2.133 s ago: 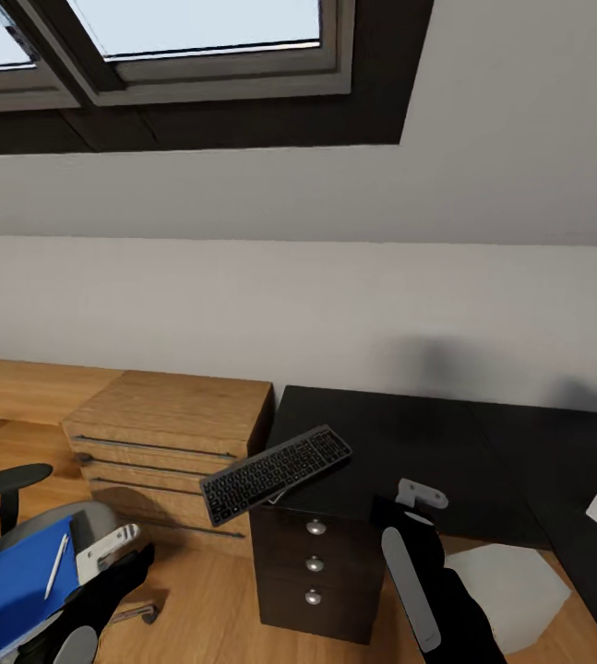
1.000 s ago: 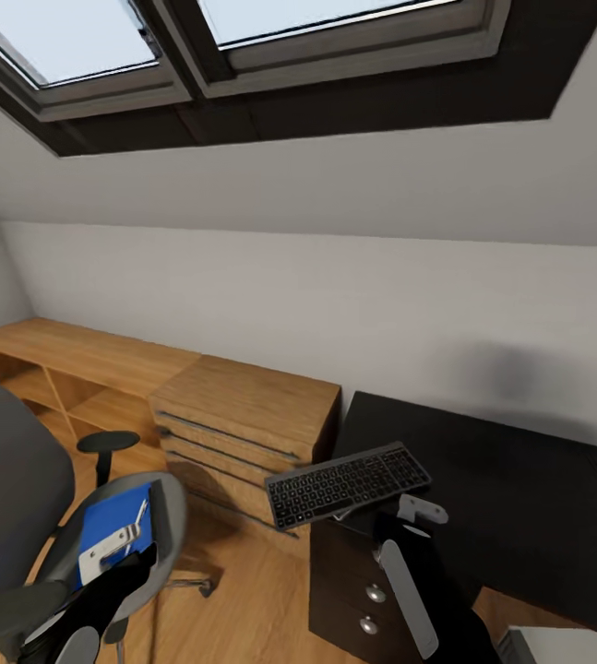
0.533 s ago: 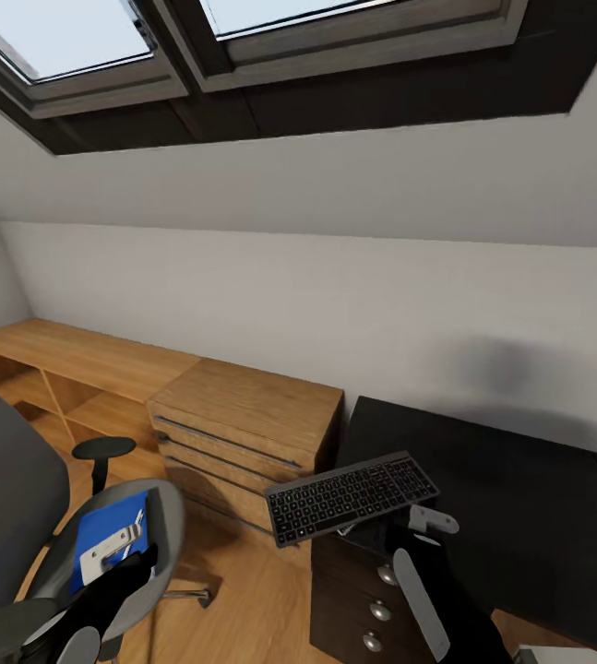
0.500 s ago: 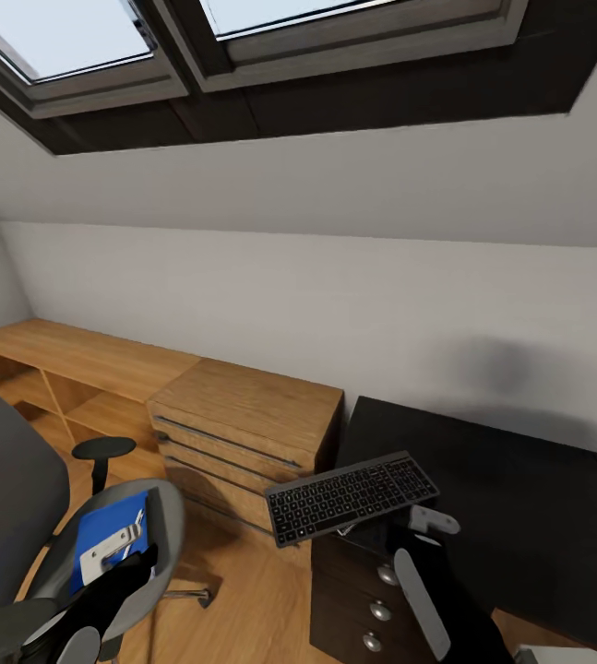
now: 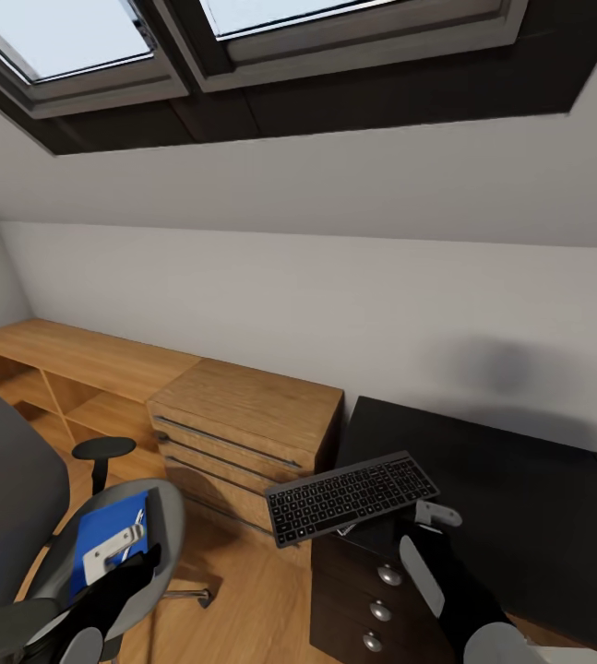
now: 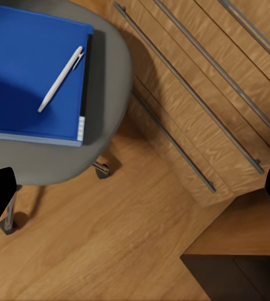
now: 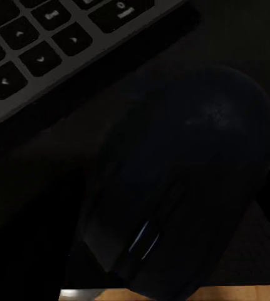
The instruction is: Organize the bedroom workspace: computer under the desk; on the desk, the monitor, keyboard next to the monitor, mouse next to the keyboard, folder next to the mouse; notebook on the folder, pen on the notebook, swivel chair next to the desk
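Note:
The dark-grey keyboard lies across the left corner of the black desk, with its left end overhanging. My right gripper sits just right of it. In the right wrist view a black mouse rests on the desk top close beside the keyboard, and its fingers are lost in the dark. The swivel chair stands at the left. On its seat lie the blue folder, the white pen on top, and a dark strip along one side, perhaps the notebook. My left gripper hovers open above the floor beside the seat.
A light wooden drawer chest stands between the chair and the desk, with low wooden shelving along the wall behind. The desk's dark drawer unit is under the keyboard corner. A sloped ceiling with skylights is overhead.
The camera swung left between the earliest frames, bringing the chair into view. In the last half second my right forearm shifted right and lower. The keyboard stayed put.

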